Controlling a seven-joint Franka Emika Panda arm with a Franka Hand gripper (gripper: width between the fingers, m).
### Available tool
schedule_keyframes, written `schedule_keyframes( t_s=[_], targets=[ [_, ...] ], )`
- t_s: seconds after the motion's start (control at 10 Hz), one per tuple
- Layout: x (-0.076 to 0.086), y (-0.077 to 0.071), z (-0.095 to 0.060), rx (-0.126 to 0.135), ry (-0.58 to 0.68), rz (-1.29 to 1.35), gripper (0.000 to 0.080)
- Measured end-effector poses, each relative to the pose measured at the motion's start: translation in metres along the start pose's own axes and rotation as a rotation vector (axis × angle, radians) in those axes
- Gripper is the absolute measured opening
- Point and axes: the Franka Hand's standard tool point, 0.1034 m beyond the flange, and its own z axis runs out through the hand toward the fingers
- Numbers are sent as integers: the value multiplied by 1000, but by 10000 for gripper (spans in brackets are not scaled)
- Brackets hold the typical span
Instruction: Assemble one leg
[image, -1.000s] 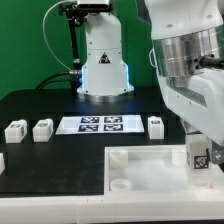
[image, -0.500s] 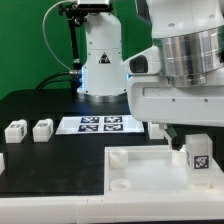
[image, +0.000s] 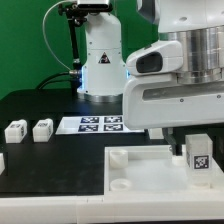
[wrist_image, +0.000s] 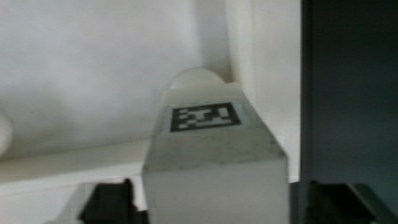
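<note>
The end effector (wrist_image: 217, 203) is open around the leg (wrist_image: 217, 140), fingertips (wrist_image: 111, 203) cropped by the frame.

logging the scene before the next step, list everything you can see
leg: one, white with black-and-white tag, upright at the square base's corner, exterior view's right
loose legs: two in full view, white, on the table, exterior view's left
square base: one, white, round corner sockets, front of table
marker board: one, white with tags, flat, mid-table
table: one, black
arm: one, white, above the leg
gripper: one, dark fingers either side of the leg
</note>
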Motion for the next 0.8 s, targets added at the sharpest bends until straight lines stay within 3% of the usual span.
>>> schedule_keyframes(
  t_s=[0.1, 0.3, 0.5, 0.8],
  targets=[
    [0, 1, 0, -2, -1, 104, 294],
    [0, 4, 1, -5, -2, 342, 295],
    [0, 10, 1, 27, -30, 755, 295],
    [-3, 8, 2, 30, -55, 1226, 295]
  ],
)
